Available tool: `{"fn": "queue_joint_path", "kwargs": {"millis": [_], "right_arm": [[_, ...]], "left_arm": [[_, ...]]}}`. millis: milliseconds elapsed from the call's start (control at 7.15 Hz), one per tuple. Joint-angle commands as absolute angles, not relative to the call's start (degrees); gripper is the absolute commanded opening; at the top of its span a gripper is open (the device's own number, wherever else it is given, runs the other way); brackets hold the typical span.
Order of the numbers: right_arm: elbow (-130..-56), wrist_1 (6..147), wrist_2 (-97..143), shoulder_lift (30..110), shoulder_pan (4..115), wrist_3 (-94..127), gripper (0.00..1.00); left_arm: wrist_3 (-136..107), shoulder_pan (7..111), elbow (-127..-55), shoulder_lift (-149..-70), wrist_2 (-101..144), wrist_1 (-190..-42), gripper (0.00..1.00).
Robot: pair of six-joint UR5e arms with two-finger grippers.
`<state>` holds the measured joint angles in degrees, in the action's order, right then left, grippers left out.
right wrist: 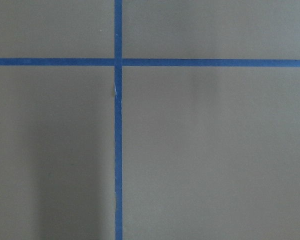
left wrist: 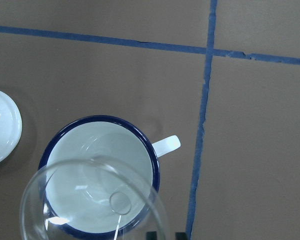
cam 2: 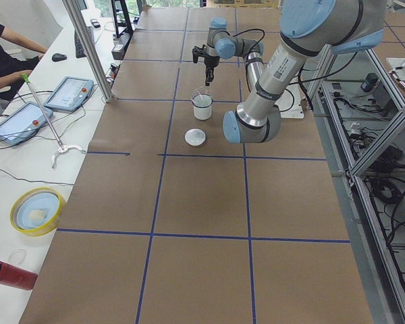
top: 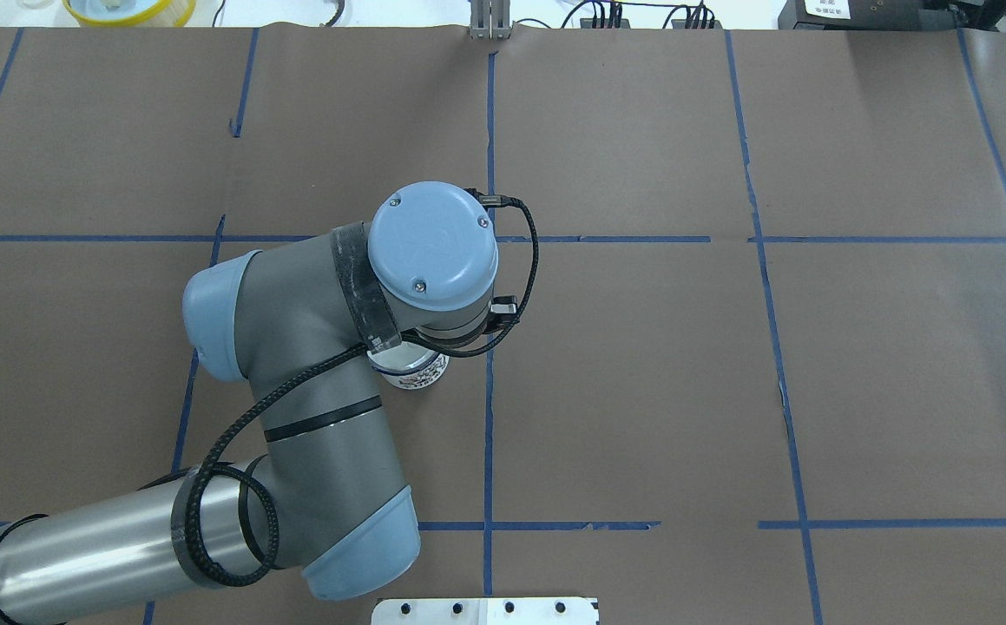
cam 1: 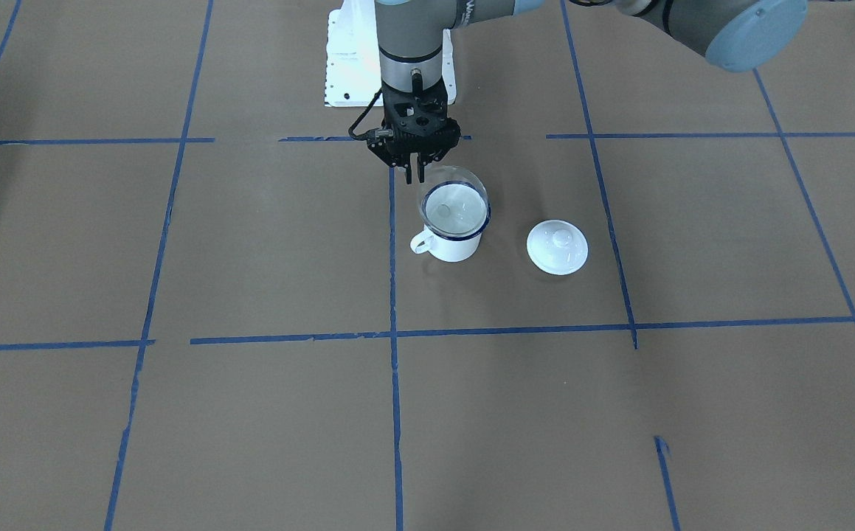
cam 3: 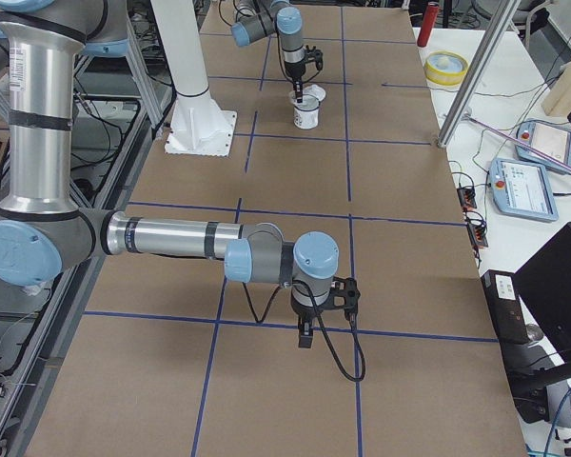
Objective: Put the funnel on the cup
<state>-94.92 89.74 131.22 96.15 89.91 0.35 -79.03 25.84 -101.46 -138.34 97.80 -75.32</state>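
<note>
The clear funnel [cam 1: 457,193] sits over the mouth of the white, blue-rimmed cup [cam 1: 455,247], spout pointing down into it. My left gripper [cam 1: 414,175] is opening at the funnel's rim at the side toward the robot. In the left wrist view the funnel [left wrist: 90,200] overlaps the cup [left wrist: 102,122], whose handle [left wrist: 166,145] points right. I cannot tell whether the funnel rests on the cup's rim. The arm hides most of the cup [top: 416,371] in the overhead view. My right gripper [cam 3: 306,335] hovers over bare table far from the cup; I cannot tell whether it is open.
A round white knobbed lid [cam 1: 558,247] lies on the table beside the cup, also in the left wrist view [left wrist: 2,125]. Blue tape lines cross the brown table. The white robot base plate [cam 1: 338,66] is behind the gripper.
</note>
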Motion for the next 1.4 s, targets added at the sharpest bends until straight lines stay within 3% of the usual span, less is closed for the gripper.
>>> {"fn": "queue_joint_path", "kwargs": {"millis": [0, 699, 979, 1259], "right_arm": [[-94.92, 89.74, 131.22, 96.15, 89.91, 0.35, 1.00], [-94.92, 89.74, 131.22, 96.15, 89.91, 0.35, 1.00], [-94.92, 89.74, 131.22, 96.15, 89.91, 0.35, 1.00], [-94.92, 89.74, 131.22, 96.15, 89.91, 0.35, 1.00]], "left_arm": [[-79.10, 26.19, -100.89, -135.55, 96.07, -80.05, 1.00], [-73.13, 31.89, -108.10, -127.99, 96.15, -90.31, 1.00], [-65.62, 39.77, -108.46, -126.48, 101.38, -92.72, 1.00], [-48.61, 53.89, -107.15, -119.66, 117.08, -96.74, 1.00]]}}
